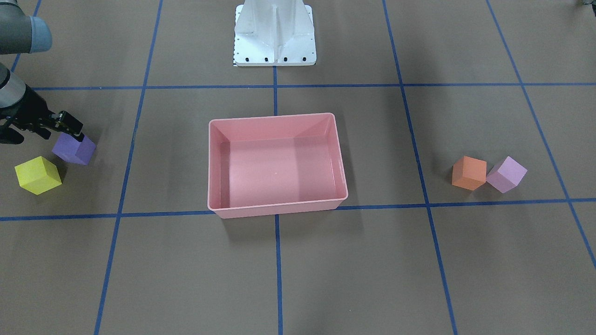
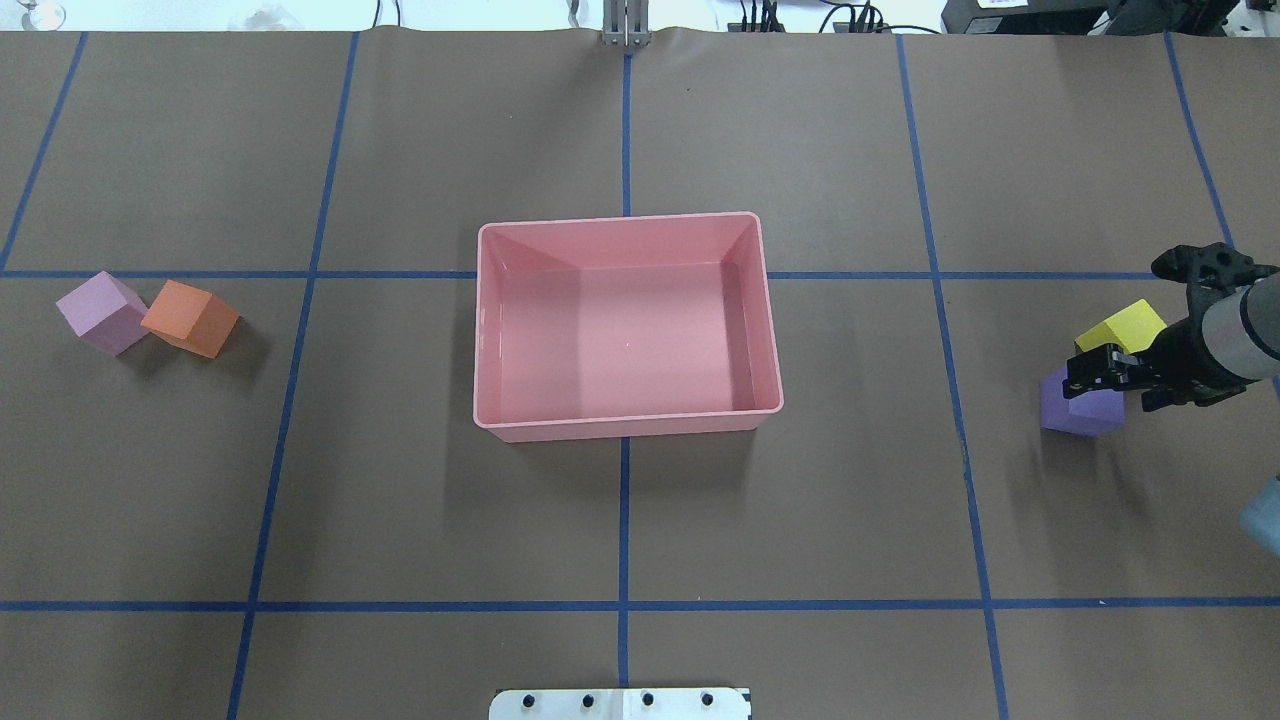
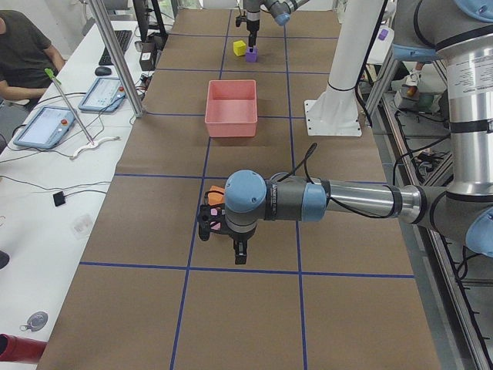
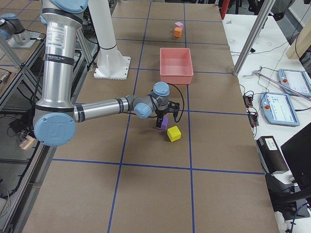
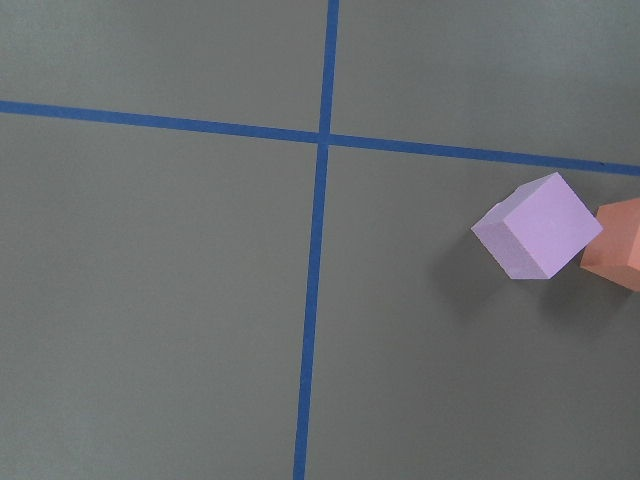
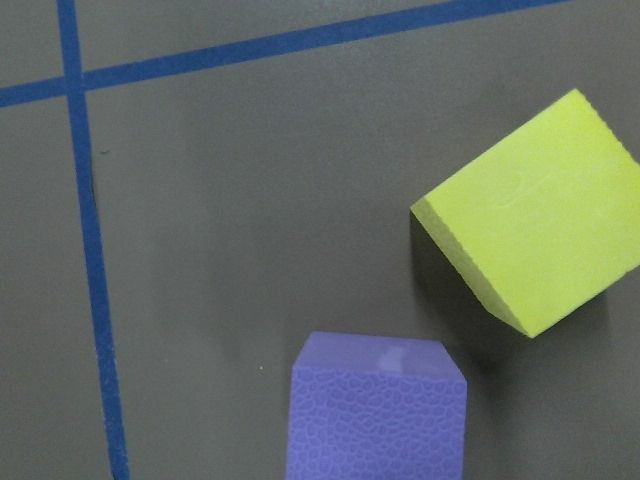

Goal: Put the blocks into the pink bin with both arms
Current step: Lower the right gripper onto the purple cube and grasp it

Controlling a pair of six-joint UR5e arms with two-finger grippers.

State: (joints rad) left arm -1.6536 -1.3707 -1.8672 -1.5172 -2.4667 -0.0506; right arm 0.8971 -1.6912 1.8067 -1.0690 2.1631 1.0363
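The pink bin (image 2: 628,428) sits mid-table with nothing in it. The dark purple block (image 2: 1080,410) and the yellow block (image 2: 1125,325) lie at the right. My right gripper (image 2: 1092,372) hangs just over the purple block, its fingers look parted, and the block rests on the table. Both blocks show in the right wrist view, purple (image 6: 378,410) and yellow (image 6: 530,215). The orange block (image 2: 192,318) and the pink-lilac block (image 2: 100,312) touch at the left. My left gripper (image 3: 219,231) shows only in the exterior left view, above these two. It is open.
The white pedestal base (image 1: 274,35) stands behind the bin. Blue tape lines (image 2: 624,520) grid the brown table cover. An operator and tablets (image 3: 46,123) are at a side bench beyond the table's far edge.
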